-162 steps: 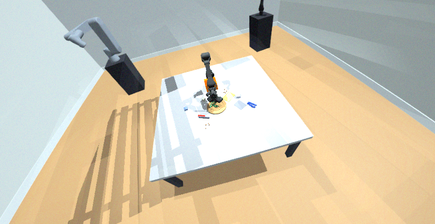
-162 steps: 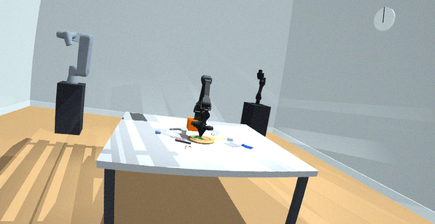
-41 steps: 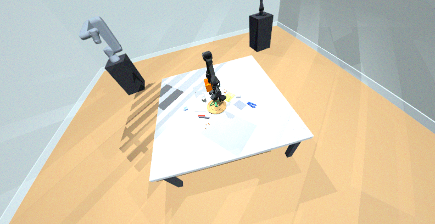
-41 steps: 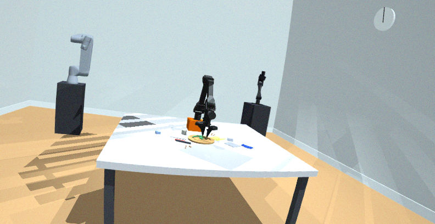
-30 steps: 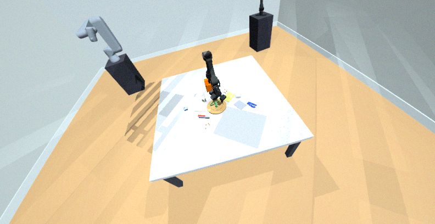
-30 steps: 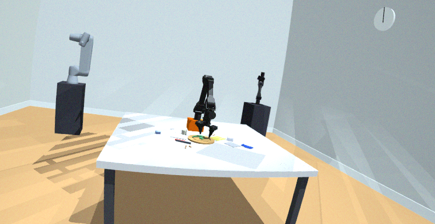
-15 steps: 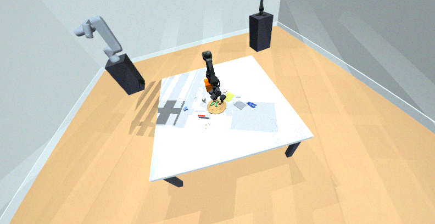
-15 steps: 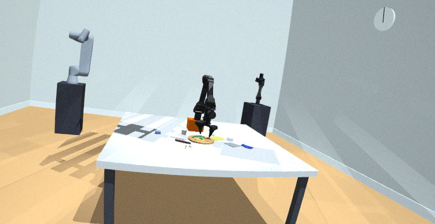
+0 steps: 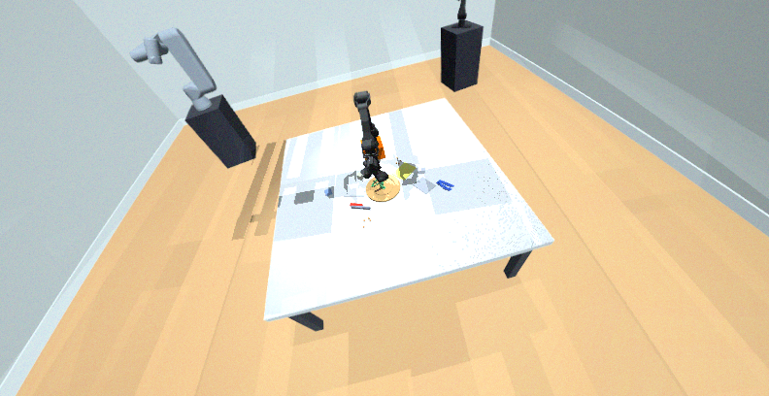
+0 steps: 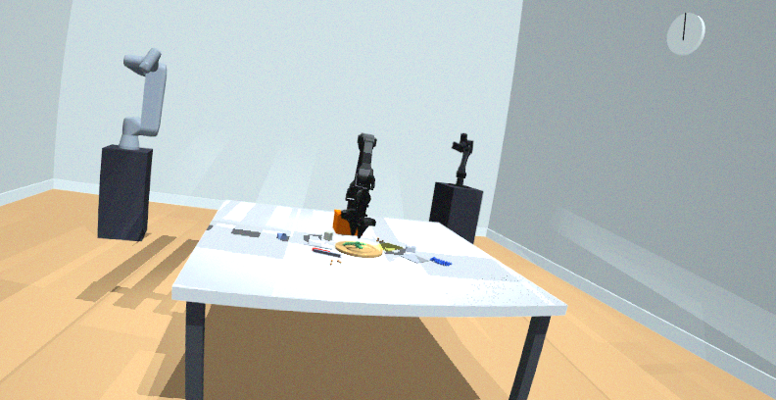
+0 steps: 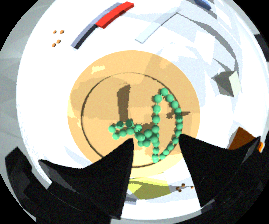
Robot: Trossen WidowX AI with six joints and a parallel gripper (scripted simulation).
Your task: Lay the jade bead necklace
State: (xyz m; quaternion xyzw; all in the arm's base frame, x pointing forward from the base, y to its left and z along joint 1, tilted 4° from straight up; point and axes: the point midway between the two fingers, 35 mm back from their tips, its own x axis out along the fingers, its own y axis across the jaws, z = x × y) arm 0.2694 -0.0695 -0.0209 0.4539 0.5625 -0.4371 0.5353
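Note:
The round wooden bead board [image 9: 390,194] [image 10: 372,252] [image 11: 77,110] lies flat on the white table, with a thin circular groove. The jade bead necklace [image 9: 378,183] [image 10: 356,245] [image 11: 156,108] lies on it, green and partly bunched. In the wrist view, a curved run of beads lies along or close to the groove on the right; a straighter strand runs inside it, and a folded bunch reaches left inside the ring. My gripper [image 9: 375,177] [image 10: 359,235] [image 11: 157,138] is open, fingers partly apart over the board's near part in the wrist view. Nothing is visibly held; exact fingertip height is unclear.
A red and dark tool [image 9: 355,206] [image 10: 325,252] [image 11: 115,16] lies beside the board, with small orange beads near it. A yellow piece [image 9: 406,170] [image 11: 150,189] lies on another side, with a blue object [image 9: 445,184] [image 10: 441,261] farther out. An orange block [image 10: 342,222] stands behind.

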